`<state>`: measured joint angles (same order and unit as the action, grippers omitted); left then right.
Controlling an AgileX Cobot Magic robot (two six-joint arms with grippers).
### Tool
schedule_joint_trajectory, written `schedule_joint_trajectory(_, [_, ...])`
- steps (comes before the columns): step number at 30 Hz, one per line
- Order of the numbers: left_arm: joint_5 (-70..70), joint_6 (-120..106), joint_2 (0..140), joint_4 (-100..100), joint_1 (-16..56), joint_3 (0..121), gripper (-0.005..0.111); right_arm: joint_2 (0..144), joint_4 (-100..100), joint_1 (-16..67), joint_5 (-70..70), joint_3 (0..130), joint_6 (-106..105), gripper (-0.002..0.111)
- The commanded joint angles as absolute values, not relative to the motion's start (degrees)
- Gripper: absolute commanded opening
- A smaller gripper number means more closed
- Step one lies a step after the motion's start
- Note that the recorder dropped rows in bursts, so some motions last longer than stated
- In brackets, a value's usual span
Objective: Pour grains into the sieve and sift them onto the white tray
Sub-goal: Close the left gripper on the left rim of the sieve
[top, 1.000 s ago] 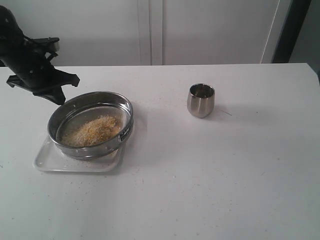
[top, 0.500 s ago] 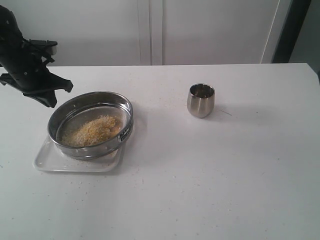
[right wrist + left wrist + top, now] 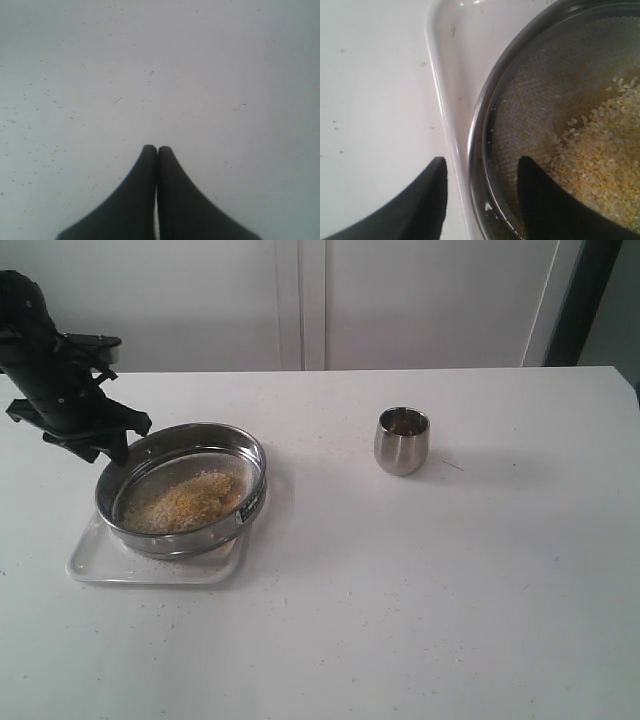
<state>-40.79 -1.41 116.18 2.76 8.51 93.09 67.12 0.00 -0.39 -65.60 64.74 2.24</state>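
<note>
Fingers [image 3: 432, 205] of my left gripper [image 3: 482, 162] stand wide apart, straddling the rim of the sieve [image 3: 485, 125]. One tip is outside it by the edge of the white tray [image 3: 451, 55], the other inside above the mesh. I cannot tell whether either touches the steel. On the exterior camera this gripper sits at the sieve's far-left edge. The sieve rests on the white tray, which shows along its near and left sides. Inside lies a heap of grains [image 3: 188, 500], golden-yellow mixed with whitish rice-like ones, with bare mesh around it. A small steel cup [image 3: 402, 440] stands upright on the table [image 3: 450, 590], well apart to the right; I cannot make out its contents. My right gripper [image 3: 157, 149] has its fingers pressed together over bare, speckled table.
</note>
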Motion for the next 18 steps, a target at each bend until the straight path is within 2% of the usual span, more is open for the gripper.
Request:
schedule_joint_trajectory(1, [-41.21, -0.83, 117.63, 2.85, 8.71, 93.25, 0.049, 66.76, -0.49, -0.67, -65.23, 64.54, 2.23, 0.000])
schedule_joint_trajectory(5, [-41.03, -0.94, 118.95, 2.85, 8.71, 93.25, 0.047, 66.76, -0.49, -0.67, -65.23, 64.54, 2.23, 0.000])
schedule_joint_trajectory(13, [-40.31, -0.94, 121.16, 2.85, 8.71, 93.11, 0.023, 66.76, -0.49, -0.67, -65.08, 64.54, 2.23, 0.000])
schedule_joint_trajectory(18, [-40.16, -0.84, 122.32, 2.85, 8.71, 93.11, 0.020, 66.76, -0.49, -0.67, -65.08, 64.54, 2.23, 0.000])
